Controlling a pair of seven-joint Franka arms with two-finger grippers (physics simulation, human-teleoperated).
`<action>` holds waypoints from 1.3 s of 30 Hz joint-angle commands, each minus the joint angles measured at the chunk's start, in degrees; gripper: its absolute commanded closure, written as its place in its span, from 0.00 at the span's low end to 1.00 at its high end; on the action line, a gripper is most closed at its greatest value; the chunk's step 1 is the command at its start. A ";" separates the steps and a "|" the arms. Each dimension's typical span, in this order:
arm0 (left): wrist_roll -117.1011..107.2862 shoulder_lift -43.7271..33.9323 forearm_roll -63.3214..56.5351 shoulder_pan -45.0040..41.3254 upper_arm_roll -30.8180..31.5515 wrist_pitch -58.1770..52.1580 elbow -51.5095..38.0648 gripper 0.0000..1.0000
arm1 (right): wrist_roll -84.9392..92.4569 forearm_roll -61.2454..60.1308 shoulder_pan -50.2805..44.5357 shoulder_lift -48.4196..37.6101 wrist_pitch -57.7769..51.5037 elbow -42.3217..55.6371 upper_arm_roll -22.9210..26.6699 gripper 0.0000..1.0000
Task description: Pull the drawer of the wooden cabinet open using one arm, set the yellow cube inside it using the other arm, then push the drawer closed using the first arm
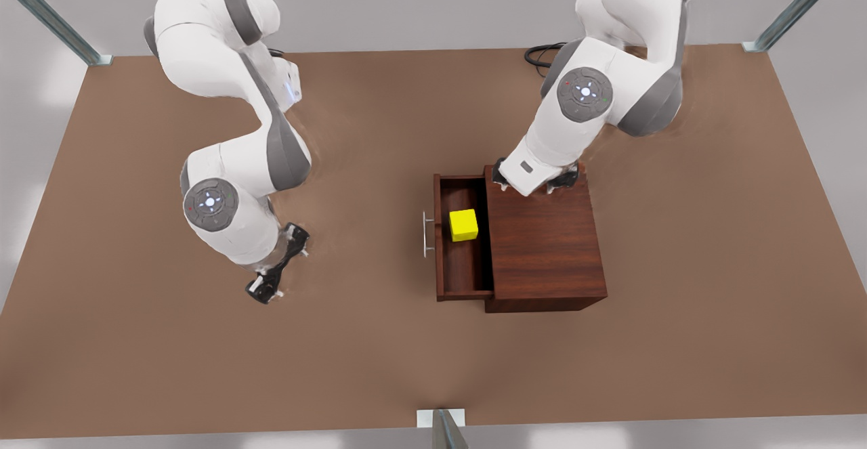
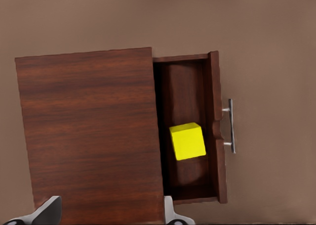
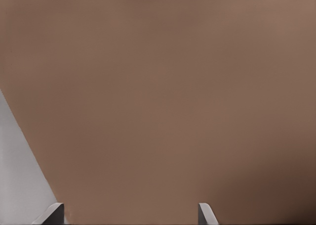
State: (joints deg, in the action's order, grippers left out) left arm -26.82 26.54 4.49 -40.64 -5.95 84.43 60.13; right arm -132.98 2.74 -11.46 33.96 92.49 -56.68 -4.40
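The wooden cabinet stands on the table with its drawer pulled out toward the front view's left. The yellow cube rests inside the drawer, touched by nothing. A silver handle sticks out from the drawer front. My left gripper hovers open over the cabinet's far top edge, holding nothing. My right gripper hangs open and empty above bare table, well off to the front view's left of the handle.
The brown table spreads wide around the cabinet. Metal frame posts stand at its edges. A black cable lies by the base of the arm at the front view's right.
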 commanded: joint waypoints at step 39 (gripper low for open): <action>-30.31 30.24 -13.98 -9.02 0.32 20.96 -8.53 0.00 | 127.00 2.45 11.20 -8.12 -0.20 -19.70 2.20 0.00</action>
State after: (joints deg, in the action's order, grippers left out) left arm -65.71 56.94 -9.50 -50.07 -5.60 107.76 51.57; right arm -20.42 5.18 -0.26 25.91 92.29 -76.40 -2.27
